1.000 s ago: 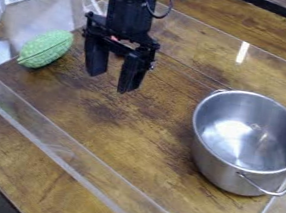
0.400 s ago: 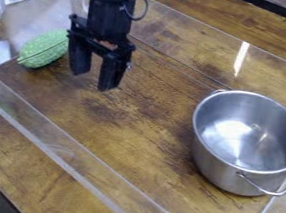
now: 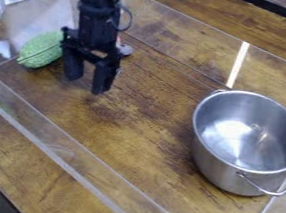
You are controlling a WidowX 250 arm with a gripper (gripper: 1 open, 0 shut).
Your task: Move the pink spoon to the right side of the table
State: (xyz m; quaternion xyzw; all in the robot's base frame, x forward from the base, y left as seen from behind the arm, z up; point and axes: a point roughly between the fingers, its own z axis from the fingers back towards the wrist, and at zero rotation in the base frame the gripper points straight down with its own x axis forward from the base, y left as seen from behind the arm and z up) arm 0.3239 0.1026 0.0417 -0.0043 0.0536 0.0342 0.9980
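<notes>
My gripper hangs over the left part of the dark brown wood table. Its two black fingers point down, apart, with nothing visible between them. The tips are close to the tabletop, just right of a green ridged oval object. The pink spoon is partly visible just right of and behind the fingers.
A steel pot with a handle stands at the right. Low clear plastic strips edge the table. A light cloth or paper lies at the back left behind the green object.
The gripper has moved left, from near the middle of the table toward the green object, and slightly lower. Its fingers stay apart. The pot and green object have not moved.
</notes>
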